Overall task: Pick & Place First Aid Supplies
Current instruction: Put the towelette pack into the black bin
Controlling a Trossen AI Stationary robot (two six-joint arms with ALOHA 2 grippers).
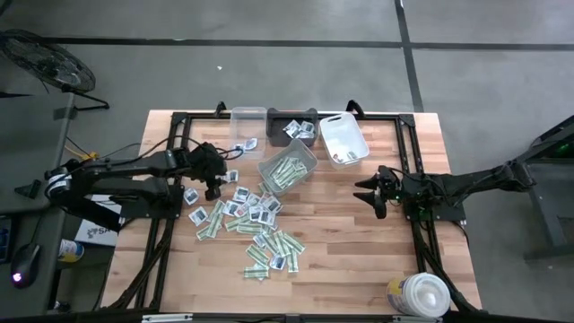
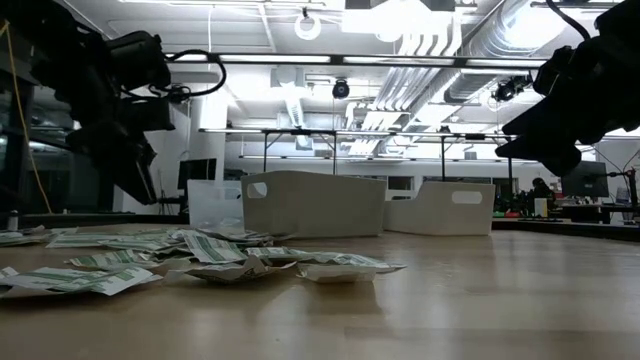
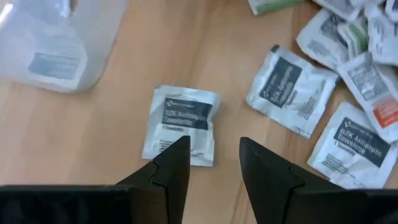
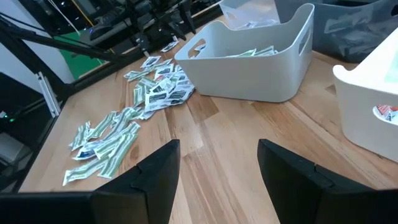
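Note:
Many small sealed packets [image 1: 256, 224] lie scattered on the wooden table: green-and-white strips and squarish white ones with dark print. My left gripper [image 3: 214, 155] is open above the table at the pile's far left, over a white towelette packet [image 3: 182, 123] that lies flat and alone. It shows in the high view [image 1: 213, 184]. My right gripper [image 4: 217, 165] is open and empty above bare wood at the table's right [image 1: 372, 196]. A grey bin [image 1: 289, 169] holds green strips.
A clear bin [image 1: 248, 121], a dark bin [image 1: 296, 126] and a white bin [image 1: 343, 139] stand along the far edge. A big round white tub [image 1: 419, 296] stands at the near right corner. Bare wood lies between the pile and my right gripper.

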